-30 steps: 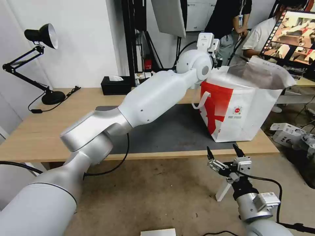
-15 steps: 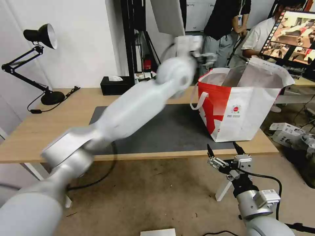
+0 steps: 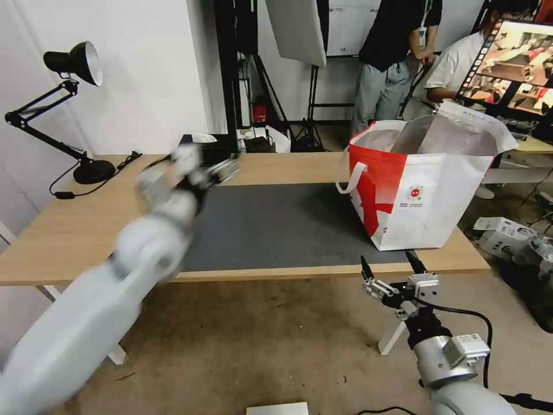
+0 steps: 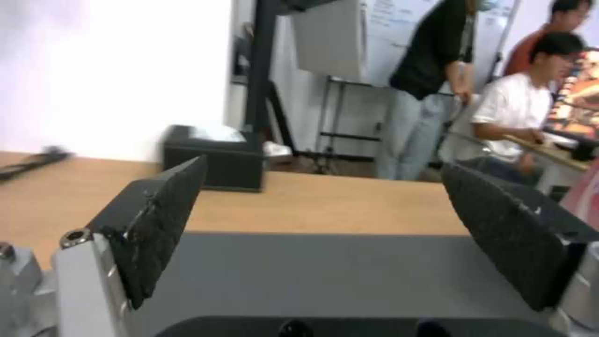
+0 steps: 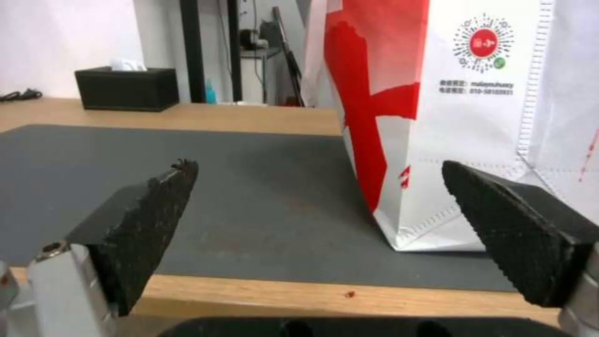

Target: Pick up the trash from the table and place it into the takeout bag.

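While my left hand (image 3: 222, 168) hangs blurred over the mat's far-left corner in the head view, the takeout bag (image 3: 426, 190) stands well to its right, nearer my right hand (image 3: 391, 271), which is spread in front of the tabletop (image 3: 69, 230) edge. Left wrist: pads (image 4: 156, 229) apart, empty, bare mat ahead. Right wrist: pads (image 5: 140, 220) apart, bag just ahead.

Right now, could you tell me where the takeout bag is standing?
In the head view, the takeout bag stands upright on the right end of the table, over the right edge of the dark mat, just beyond the right gripper.
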Motion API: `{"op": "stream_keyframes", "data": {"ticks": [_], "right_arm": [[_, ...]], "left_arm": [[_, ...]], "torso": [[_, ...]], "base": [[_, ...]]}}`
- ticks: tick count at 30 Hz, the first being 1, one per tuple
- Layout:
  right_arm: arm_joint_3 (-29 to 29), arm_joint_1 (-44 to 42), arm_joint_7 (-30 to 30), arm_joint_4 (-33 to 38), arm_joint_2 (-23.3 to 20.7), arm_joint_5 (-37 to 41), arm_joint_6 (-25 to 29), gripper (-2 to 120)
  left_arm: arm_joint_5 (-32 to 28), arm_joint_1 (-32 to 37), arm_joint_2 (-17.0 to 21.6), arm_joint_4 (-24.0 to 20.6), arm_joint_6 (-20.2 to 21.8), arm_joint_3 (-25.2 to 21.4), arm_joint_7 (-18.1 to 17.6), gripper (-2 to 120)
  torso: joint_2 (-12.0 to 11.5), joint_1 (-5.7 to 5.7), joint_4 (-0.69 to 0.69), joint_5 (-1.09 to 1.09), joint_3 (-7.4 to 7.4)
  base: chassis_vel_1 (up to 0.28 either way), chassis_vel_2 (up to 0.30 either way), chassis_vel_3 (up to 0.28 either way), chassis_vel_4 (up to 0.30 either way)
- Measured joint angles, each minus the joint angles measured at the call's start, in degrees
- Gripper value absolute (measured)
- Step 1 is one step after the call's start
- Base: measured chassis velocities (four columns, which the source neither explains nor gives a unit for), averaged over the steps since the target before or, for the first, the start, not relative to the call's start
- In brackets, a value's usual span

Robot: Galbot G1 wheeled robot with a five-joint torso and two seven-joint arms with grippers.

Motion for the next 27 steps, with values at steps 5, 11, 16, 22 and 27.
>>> {"op": "stream_keyframes", "data": {"ticks": [5,11,16,22,27], "right_arm": [[0.27,-0.16,0.11,0.39,0.69,-0.24,0.06,100],[1.91,-1.96,0.17,1.82,2.33,-1.65,0.56,100],[3.25,-3.40,0.20,2.73,3.93,-2.93,1.25,100],[3.98,-4.41,0.60,2.96,5.79,-7.65,4.02,100],[3.94,-4.42,0.70,2.90,5.81,-7.88,4.15,100]], "left_arm": [[13.98,24.07,-9.85,-6.19,-7.61,-16.31,10.13,100],[26.22,43.95,-25.19,-9.68,-18.59,-24.90,22.23,100],[29.52,48.09,-29.55,-10.47,-21.08,-24.10,24.61,100],[34.97,51.02,-35.43,-11.72,-23.44,-21.33,25.24,100],[34.98,50.69,-35.44,-11.73,-23.29,-21.17,25.00,100]], "torso": [[0.00,0.01,0.01,0.00,0.01],[0.00,-0.01,0.04,0.03,0.00],[0.00,-0.01,0.01,0.04,0.00],[0.00,0.01,-0.01,0.03,0.01],[-0.01,0.01,-0.01,0.03,0.01]], "base": [[0.000,0.000,0.000,0.000],[0.000,0.000,0.000,0.000],[0.000,0.000,0.000,0.000],[0.000,0.000,0.000,0.000],[0.000,0.000,0.000,0.000]]}}
